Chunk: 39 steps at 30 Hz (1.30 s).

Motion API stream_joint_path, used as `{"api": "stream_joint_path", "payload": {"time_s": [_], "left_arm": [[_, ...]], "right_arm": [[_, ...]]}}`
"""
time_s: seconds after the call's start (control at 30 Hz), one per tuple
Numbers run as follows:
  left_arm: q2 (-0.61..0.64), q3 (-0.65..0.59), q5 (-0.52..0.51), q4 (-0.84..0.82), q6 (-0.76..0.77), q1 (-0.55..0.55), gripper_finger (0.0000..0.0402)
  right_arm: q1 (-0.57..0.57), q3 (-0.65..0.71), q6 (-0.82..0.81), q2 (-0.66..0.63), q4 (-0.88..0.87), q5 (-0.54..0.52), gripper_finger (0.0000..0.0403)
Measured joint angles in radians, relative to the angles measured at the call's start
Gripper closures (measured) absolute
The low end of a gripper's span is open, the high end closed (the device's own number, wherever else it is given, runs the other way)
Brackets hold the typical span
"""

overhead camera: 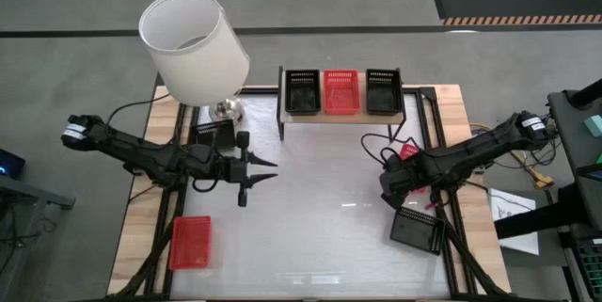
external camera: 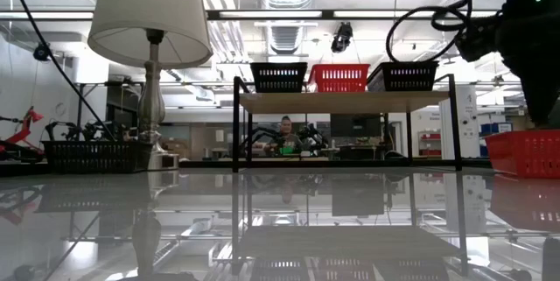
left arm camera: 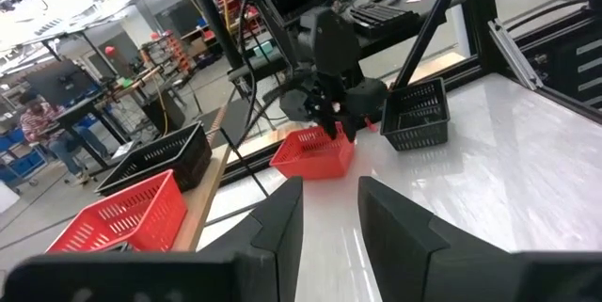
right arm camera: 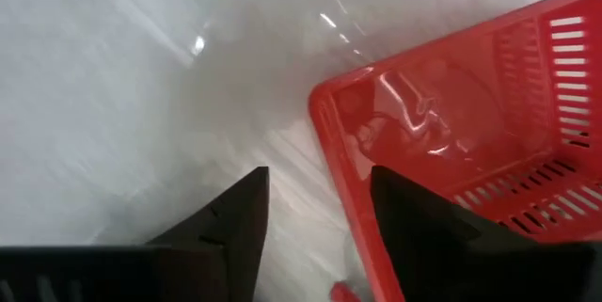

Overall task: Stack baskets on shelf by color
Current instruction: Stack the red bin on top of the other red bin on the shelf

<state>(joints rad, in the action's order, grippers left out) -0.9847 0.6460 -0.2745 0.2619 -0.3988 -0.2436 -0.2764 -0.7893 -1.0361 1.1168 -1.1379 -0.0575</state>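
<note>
Right gripper (right arm camera: 315, 213) part open over red basket (right arm camera: 470, 142) near table's right edge, holding nothing. Left gripper (overhead camera: 268, 170) slightly open, empty. Next: grab basket rim, carry to shelf (overhead camera: 343, 117).

Four black baskets (overhead camera: 302, 92), three red baskets (overhead camera: 340, 91)

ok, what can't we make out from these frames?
- Red basket by the right tool: high view, mostly hidden under the arm; right wrist view, cut off by the frame edge.
- Black basket near the lamp: high view, partly covered by the left arm.
- Whether the shelf baskets are stacks: no view shows it.
</note>
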Motion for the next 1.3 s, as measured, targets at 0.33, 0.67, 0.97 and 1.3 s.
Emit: {"api": "stream_joint_path", "payload": {"time_s": [0.33,0.67,0.97,1.3], "left_arm": [[0.000,0.000,0.000,-0.001,-0.001,0.000,0.0313],[0.000,0.000,0.000,-0.001,-0.005,0.000,0.0313],[0.000,0.000,0.000,-0.001,-0.007,0.000,0.0313],[0.000,0.000,0.000,-0.001,-0.007,0.000,0.0313]], "right_arm": [[0.000,0.007,0.073,0.145,0.003,-0.022,0.0218],[0.000,0.007,0.121,0.229,0.026,-0.014,0.0317],[0.000,-0.022,0.129,0.181,0.028,-0.012,0.0390],[-0.004,-0.195,0.197,0.177,0.032,0.147,0.0390]]}}
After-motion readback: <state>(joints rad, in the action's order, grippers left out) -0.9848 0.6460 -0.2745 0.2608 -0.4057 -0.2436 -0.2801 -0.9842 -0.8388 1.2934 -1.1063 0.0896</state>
